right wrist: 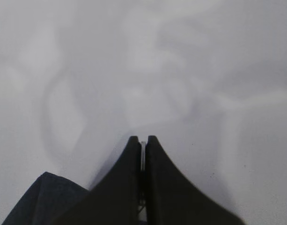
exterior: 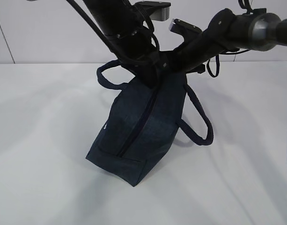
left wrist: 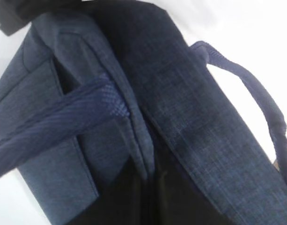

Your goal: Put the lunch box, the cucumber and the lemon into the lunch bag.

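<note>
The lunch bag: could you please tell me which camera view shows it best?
The exterior view: the whole lunch bag shows, with both handles. The left wrist view gives only a close-up of fabric and straps; the right wrist view catches one corner.

A white table carries only the navy lunch bag, apparently tilted on one end.
</note>
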`<state>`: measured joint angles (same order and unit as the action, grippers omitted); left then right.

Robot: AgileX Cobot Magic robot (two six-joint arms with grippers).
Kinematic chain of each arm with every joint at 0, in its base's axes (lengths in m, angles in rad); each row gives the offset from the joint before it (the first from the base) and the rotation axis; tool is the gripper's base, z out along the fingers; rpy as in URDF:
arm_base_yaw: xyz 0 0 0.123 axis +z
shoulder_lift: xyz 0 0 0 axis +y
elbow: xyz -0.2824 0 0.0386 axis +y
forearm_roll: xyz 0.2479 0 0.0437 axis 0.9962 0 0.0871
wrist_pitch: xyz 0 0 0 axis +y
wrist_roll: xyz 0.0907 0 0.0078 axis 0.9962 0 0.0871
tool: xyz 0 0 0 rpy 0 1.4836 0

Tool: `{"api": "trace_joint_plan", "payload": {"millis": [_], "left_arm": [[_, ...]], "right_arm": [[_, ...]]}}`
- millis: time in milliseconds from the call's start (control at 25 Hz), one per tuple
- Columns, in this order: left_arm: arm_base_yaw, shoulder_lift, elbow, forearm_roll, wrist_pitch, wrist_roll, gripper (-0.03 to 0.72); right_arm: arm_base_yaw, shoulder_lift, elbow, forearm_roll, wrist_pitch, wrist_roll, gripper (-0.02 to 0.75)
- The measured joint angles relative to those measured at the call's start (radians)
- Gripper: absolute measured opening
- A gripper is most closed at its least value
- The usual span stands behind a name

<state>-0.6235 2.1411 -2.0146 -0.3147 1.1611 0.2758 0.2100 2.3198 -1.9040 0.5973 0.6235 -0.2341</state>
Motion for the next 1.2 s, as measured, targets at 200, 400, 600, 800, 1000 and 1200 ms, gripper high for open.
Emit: {"api": "trace_joint_plan", "payload": {"millis": [200, 400, 600, 800, 1000, 1200], "left_arm": [[-0.001, 0.0, 0.0, -0.002, 0.005, 0.0, -0.01], [-0.002, 0.0, 0.0, -0.003, 0.01, 0.002, -0.008], [-0.002, 0.0, 0.0, -0.005, 0.02, 0.002, -0.004], [-0.002, 0.0, 0.0, -0.007, 0.025, 0.004, 0.071], [0.0, -0.014, 0.0, -0.004, 0.033, -0.002, 0.246], [0.039, -0.054, 0.0, 0.051, 0.064, -0.064, 0.319]], "right_arm": [[0.0, 0.0, -0.06, -0.059, 0.062, -0.007, 0.024], [0.0, 0.0, -0.12, -0.111, 0.117, 0.012, 0.161], [0.0, -0.02, -0.125, -0.21, 0.129, 0.079, 0.399], [0.0, -0.067, -0.127, -0.335, 0.153, 0.109, 0.469], [0.0, -0.132, -0.143, -0.442, 0.243, 0.109, 0.476], [0.0, -0.199, -0.144, -0.485, 0.38, 0.109, 0.477]]}}
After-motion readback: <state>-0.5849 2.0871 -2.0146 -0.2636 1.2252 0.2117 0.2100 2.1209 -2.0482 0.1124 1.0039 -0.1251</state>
